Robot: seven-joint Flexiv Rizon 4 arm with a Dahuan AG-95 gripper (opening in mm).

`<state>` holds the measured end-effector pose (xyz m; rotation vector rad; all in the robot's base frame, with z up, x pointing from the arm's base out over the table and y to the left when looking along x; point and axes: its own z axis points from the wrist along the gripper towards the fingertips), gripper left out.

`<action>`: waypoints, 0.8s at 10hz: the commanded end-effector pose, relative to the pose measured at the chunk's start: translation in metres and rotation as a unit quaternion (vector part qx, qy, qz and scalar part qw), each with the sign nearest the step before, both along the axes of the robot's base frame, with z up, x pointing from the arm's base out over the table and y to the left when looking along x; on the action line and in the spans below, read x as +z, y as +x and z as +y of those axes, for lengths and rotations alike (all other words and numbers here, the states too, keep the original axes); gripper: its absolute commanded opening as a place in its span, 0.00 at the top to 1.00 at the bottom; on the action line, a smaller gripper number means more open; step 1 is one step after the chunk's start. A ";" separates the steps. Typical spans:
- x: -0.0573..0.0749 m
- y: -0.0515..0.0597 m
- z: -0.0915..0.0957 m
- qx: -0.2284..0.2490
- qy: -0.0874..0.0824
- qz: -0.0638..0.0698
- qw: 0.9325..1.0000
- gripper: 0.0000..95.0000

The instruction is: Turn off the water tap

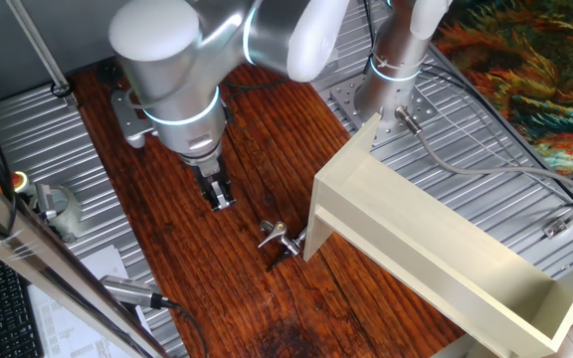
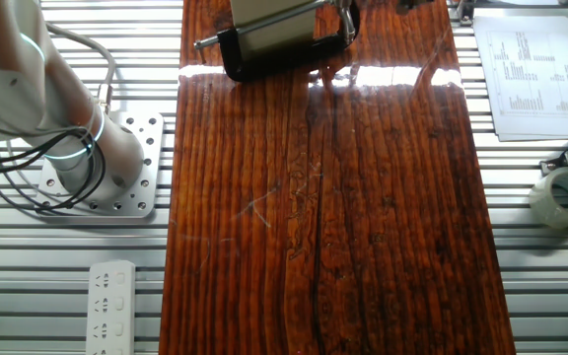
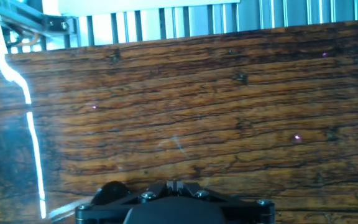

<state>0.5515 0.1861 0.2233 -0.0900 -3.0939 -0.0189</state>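
Observation:
The water tap (image 1: 277, 239) is a small shiny silver piece with a short lever handle and a dark stem. It sits low on the wooden table (image 1: 167, 259), at the near corner of the cream box (image 1: 436, 249). My gripper (image 1: 221, 202) points down at the table, left of the tap and apart from it, with its fingers together and nothing between them. In the hand view the fingertips (image 3: 173, 185) meet at the bottom edge over bare wood, and the tap is partly in that view, at the bottom left. I cannot make out the tap in the other fixed view.
A black C-clamp (image 2: 284, 54) grips the cream piece at the table's far end. A silver pen-like tool with a black cable (image 1: 132, 291) lies at the left. A tape roll (image 2: 565, 197), a printed sheet (image 2: 531, 74) and a power strip (image 2: 111, 291) lie on the metal bench.

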 end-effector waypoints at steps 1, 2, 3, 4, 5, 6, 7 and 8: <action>0.001 -0.001 -0.001 0.001 0.000 0.007 1.000 1.00; 0.001 -0.001 -0.001 0.003 0.001 0.008 1.000 1.00; 0.001 -0.001 -0.001 0.004 0.002 0.010 1.000 1.00; 0.001 -0.001 -0.001 0.004 0.002 0.010 1.000 1.00; 0.001 -0.001 -0.001 0.020 0.002 0.014 1.000 1.00; 0.001 -0.001 -0.001 0.021 0.005 0.014 1.000 1.00; 0.001 -0.001 -0.001 0.022 0.004 0.015 1.000 1.00; 0.001 -0.001 -0.001 0.026 -0.002 0.019 0.999 1.00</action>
